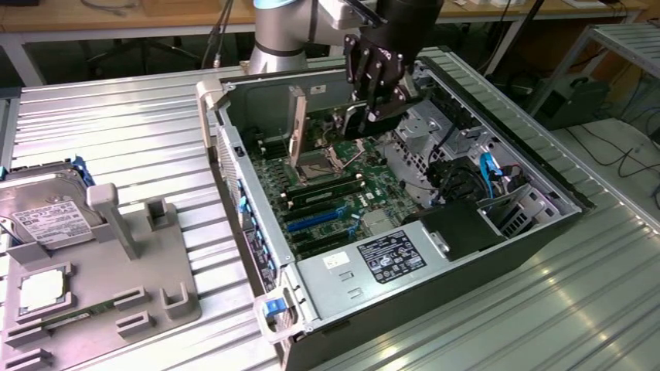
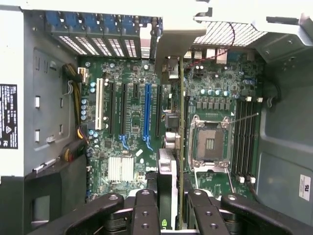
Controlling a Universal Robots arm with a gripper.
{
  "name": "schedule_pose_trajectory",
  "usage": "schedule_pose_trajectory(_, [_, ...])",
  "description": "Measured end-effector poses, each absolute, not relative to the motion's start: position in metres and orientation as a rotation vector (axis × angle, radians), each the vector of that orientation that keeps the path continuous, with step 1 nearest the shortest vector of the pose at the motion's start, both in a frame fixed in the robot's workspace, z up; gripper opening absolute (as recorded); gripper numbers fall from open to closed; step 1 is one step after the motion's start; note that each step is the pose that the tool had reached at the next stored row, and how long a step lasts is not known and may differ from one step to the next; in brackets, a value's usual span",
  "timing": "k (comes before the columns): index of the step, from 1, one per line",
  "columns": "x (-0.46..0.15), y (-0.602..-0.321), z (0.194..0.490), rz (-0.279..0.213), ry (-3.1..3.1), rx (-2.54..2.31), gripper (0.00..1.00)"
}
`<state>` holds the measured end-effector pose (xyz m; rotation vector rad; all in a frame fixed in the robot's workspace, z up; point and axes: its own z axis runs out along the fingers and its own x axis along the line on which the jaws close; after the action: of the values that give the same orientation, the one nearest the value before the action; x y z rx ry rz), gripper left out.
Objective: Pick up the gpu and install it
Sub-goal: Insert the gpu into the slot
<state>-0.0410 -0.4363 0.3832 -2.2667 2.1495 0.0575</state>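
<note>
One gpu (image 2: 180,147) hangs edge-down, bracket toward the slot covers (image 2: 98,46).

Gripping the gpu (image 1: 360,123) on edge between the jaws, low inside the open computer case (image 1: 235,158), over the green motherboard (image 1: 332,197) beside the processor socket (image 1: 312,161). Lying on its side on a ribbed metal counter (image 1: 124,120). Off to the exterior view's left, holding a hard drive (image 1: 43,212) in a grey fixture tray (image 1: 154,267)
</note>
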Motion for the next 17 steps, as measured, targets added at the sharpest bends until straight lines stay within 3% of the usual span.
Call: schedule_pose_trajectory(17, [-0.047,-0.438,0.352,0.060,2.151,-2.267,0.29])
